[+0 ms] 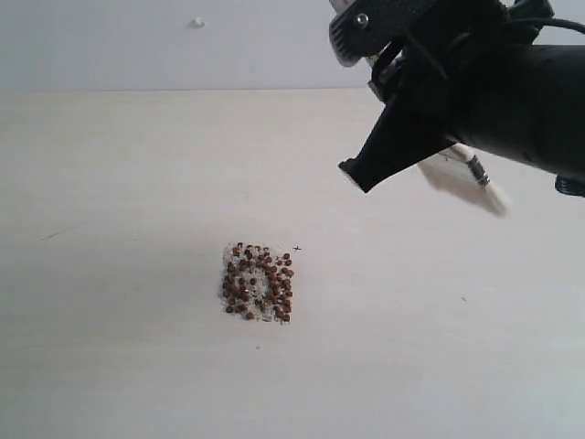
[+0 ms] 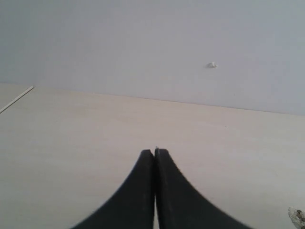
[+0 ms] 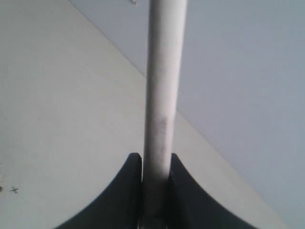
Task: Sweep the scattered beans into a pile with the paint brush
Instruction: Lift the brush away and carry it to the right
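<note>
The beans [image 1: 258, 282] lie in one tight, roughly square patch, mixed with white grains, at the middle of the pale table [image 1: 119, 183]. My right gripper [image 1: 364, 167] hangs above and to the right of them, shut on the paint brush [image 1: 480, 176]. The brush's silver ferrule and whitish bristles stick out under the arm, off the table. In the right wrist view the pale handle [image 3: 164, 86] runs up between the jaws. My left gripper [image 2: 154, 151] is shut with nothing in it; the edge of the beans [image 2: 298, 215] shows at that view's corner.
A grey wall meets the table's far edge. A small white speck [image 1: 197, 22] sits on the wall. A tiny cross mark [image 1: 297, 248] is drawn on the table beside the beans. The right arm's black body [image 1: 512, 101] fills the upper right.
</note>
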You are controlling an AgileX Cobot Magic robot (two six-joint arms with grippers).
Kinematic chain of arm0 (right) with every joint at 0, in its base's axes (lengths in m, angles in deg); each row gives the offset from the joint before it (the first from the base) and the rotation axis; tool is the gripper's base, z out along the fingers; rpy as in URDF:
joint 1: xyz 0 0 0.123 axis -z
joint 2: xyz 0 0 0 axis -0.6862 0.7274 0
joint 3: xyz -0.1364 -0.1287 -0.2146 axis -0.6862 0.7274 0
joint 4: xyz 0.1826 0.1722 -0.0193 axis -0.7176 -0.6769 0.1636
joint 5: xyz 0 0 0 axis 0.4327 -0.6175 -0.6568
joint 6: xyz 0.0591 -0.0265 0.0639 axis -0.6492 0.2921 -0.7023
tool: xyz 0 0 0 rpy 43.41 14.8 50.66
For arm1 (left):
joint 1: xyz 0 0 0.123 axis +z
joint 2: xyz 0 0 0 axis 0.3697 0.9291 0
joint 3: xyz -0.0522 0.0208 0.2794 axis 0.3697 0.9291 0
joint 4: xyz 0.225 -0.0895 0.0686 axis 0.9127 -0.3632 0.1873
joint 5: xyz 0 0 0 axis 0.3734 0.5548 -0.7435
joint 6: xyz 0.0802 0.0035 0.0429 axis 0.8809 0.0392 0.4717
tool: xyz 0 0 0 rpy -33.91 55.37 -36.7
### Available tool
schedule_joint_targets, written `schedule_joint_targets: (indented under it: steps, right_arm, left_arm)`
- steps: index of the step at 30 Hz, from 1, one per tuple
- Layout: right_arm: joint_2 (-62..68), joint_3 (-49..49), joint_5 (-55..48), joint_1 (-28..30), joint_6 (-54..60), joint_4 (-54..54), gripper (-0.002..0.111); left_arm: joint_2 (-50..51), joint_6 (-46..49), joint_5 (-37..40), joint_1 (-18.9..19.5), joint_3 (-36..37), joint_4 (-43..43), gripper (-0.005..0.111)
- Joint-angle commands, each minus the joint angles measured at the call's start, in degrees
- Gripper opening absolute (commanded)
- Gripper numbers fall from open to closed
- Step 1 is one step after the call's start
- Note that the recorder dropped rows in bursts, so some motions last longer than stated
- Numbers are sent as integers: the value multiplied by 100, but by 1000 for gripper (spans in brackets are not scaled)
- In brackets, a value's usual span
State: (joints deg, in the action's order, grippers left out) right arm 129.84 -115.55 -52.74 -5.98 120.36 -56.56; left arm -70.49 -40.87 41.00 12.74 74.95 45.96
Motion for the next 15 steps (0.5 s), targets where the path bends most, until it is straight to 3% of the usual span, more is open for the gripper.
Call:
schedule_joint_targets:
  steps: [1, 9, 15]
  right_arm:
    - [-47, 27, 33, 248, 256, 1279, 0]
    - [-37, 27, -228, 864, 256, 5509, 0]
    - [-37, 14, -1023, 1441, 256, 6075, 0]
  left_arm:
    - [-35, -5, -12, -32, 12, -48, 0]
    - [-35, -5, -12, -32, 12, -48, 0]
    - [-35, -5, -12, -32, 12, -48, 0]
